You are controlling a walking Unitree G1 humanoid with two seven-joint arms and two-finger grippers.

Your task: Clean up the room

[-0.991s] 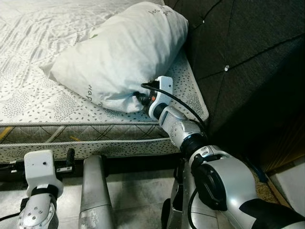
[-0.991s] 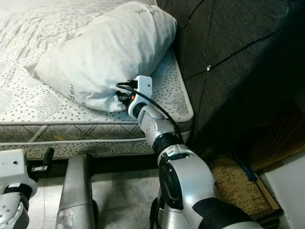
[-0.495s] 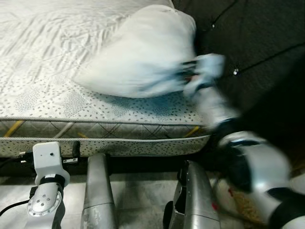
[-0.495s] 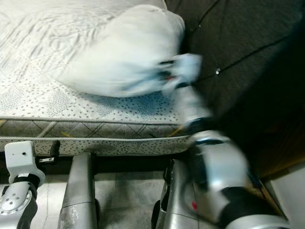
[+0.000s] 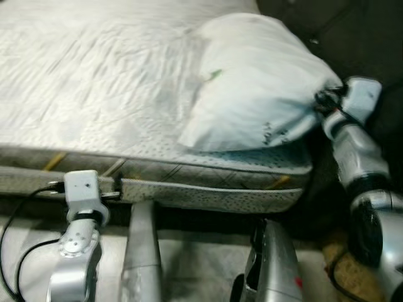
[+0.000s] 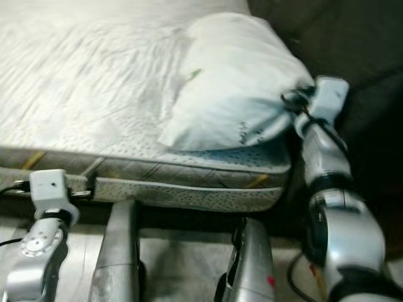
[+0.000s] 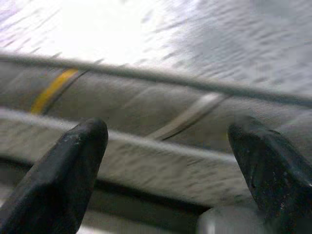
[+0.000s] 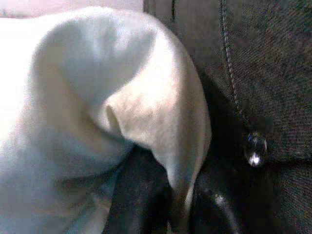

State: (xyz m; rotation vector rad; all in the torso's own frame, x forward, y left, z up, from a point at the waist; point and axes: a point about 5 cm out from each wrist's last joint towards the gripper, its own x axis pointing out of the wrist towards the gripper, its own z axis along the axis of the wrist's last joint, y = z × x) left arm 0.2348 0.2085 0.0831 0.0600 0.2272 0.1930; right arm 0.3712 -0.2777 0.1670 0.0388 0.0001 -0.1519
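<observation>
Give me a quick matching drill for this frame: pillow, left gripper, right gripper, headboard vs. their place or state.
1 pillow
2 left gripper
3 right gripper
4 headboard

a dark, tufted, with a shiny button
b open, facing the mattress side
c shut on a pillow corner
d lying on the mattress by the headboard

Pairs: 1-d, 2-b, 3-c, 4-a

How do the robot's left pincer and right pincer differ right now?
The right pincer is shut on a fold of the white pillow by the dark headboard; the left pincer is open and holds nothing. The right one is up at the top of the mattress, at its corner; the left one sits low, facing the mattress side. Both have two black fingers.
</observation>
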